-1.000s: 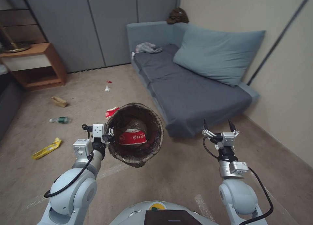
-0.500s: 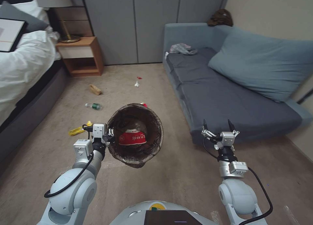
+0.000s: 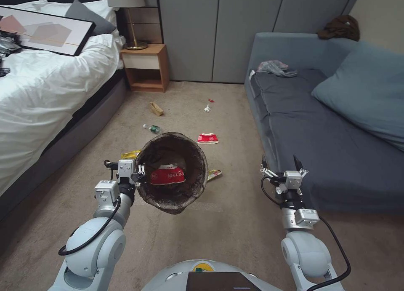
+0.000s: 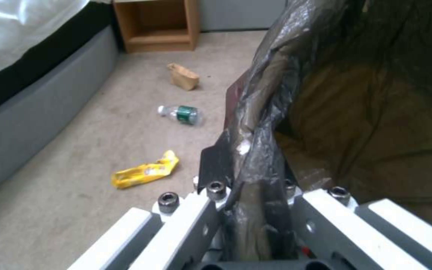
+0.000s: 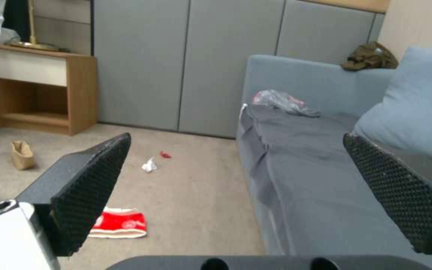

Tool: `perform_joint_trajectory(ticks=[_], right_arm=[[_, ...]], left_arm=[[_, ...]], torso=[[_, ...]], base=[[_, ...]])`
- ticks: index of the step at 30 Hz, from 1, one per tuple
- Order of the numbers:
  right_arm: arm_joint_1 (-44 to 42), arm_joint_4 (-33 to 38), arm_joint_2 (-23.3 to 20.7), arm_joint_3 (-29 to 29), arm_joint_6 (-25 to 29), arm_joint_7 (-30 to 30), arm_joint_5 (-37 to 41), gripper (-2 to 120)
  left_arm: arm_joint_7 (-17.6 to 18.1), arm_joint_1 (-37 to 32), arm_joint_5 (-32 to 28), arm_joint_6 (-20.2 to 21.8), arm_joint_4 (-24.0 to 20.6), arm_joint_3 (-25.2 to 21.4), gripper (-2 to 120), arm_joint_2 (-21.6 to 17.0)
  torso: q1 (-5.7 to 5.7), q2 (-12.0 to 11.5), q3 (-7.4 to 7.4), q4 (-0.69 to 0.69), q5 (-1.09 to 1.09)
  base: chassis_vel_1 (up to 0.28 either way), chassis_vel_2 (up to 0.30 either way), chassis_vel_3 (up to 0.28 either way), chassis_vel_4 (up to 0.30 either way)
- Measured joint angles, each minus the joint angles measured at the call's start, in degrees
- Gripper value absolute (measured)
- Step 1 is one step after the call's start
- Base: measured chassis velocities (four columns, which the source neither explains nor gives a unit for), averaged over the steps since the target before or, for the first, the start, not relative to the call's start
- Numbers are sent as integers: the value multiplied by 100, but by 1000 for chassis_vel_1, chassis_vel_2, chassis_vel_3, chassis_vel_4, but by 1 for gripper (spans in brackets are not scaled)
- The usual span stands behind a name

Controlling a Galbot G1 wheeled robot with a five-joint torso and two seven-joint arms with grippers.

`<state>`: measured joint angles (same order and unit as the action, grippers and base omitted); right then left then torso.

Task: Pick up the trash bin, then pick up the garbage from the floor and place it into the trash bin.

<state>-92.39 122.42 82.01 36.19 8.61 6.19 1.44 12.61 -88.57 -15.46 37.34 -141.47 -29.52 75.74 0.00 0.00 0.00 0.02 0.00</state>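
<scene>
Since a second ago the whole head view has swung toward the bed, so the robot has turned (the litter itself has not budged) and the bed (image 3: 46, 93) and nightstand (image 3: 145, 68) now sit ahead of your left gripper (image 3: 141, 173).

That left pincer is clamped on the lined rim of the trash bin (image 3: 172, 175), held off the floor and tipped with its mouth toward the head camera; a red-and-white wrapper (image 3: 167, 175) lies inside. Your right gripper (image 3: 281, 164) hangs with its fingers spread wide and nothing between them, just beside the sofa (image 3: 311, 148).

Judging by the layout, your nearest target is the yellowish snack wrapper (image 3: 208, 138) on the floor, ahead of the right pincer and toward the bin side. Bring the fingers down square over it and pinch low, because a flat wrapper on carpet will likely slide. Keep the bin level enough that its contents stay put.

Beyond the left pincer lie a yellow snack bag (image 4: 146, 173), a clear bottle (image 4: 180, 113) and a tan carton (image 4: 182, 76); a white tissue (image 5: 149, 165) sits farther off from the right one.

In the head view the bin covers much of the yellow bag and part of the yellowish wrapper (image 3: 213, 174) at its far edge. You cannot make out the bin's white wall under the liner, nor how deep the left fingers bite.
</scene>
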Motion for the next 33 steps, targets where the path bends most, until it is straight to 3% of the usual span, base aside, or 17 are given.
perform_joint_trajectory(ticks=[4,33], right_arm=[[1,10,6,4,-87,91,3,100],[-67,4,122,-106,-28,95,-140,100]], left_arm=[[-15,-12,145,-18,30,2,0,16],[-110,-87,226,-56,88,69,0,83]], torso=[[0,0,0,-5,0],[0,0,0,-2,0]], base=[[0,0,0,0],[0,0,0,0]])
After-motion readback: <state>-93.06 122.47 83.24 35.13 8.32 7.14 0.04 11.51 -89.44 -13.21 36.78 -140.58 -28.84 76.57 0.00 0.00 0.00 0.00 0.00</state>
